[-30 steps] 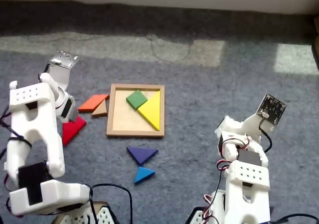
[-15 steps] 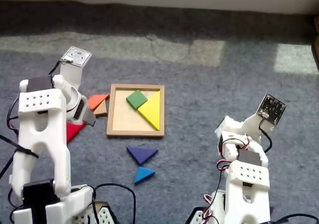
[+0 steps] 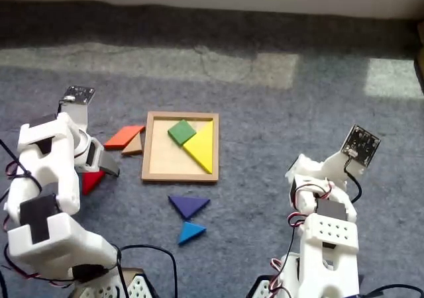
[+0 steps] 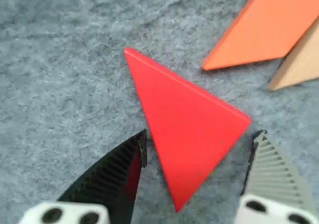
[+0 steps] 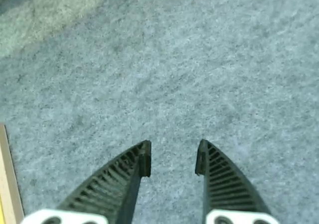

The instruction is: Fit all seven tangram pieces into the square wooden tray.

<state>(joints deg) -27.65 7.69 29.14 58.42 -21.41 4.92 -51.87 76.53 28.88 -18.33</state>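
Just now the left end effector (image 4: pixel 199 137) stands open astride the red triangle (image 4: pixel 187 124), which lies flat on the grey tabletop (image 4: pixel 60 59) near the orange piece (image 4: pixel 269 27) — left of the wooden tray (image 3: pixel 147 149) in the high view. The right end effector (image 5: pixel 172 159) — open too — hangs over the tabletop.

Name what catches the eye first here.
The wooden tray, mid-scene, holds just a green square and a yellow triangle. To its left, the left gripper hangs open astride a red triangle, near an orange piece and a tan piece.
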